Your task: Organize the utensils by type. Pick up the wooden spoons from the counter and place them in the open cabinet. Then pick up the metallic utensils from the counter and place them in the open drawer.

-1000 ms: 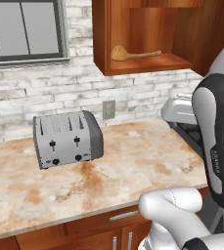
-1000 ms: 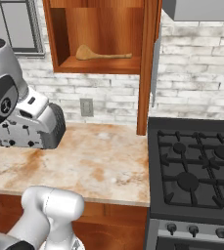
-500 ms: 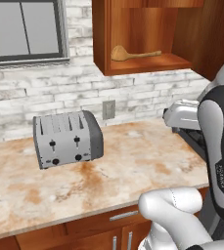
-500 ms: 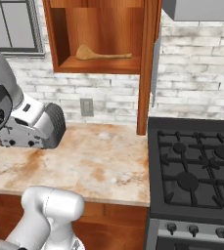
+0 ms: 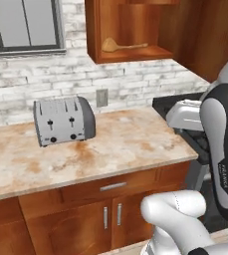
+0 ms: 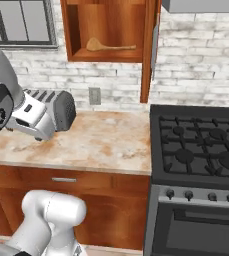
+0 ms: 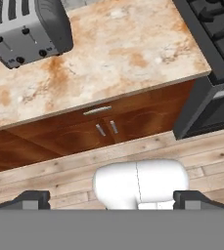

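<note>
Whole scene shifted up as base drives. Gripper held high, aimed down at counter edge, fingers spread wide, empty. Wooden spoon seen lying in cabinet, well apart from fingers.

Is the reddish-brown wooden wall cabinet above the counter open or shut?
Open: the reddish-brown wooden wall cabinet shows its plain interior, with a light wooden spoon lying on its shelf.

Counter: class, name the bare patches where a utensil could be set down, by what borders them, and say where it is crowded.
The counter is bare between the toaster and the stove, up to the wall outlet. A bare strip runs along its front edge. The toaster crowds the left rear.
</note>
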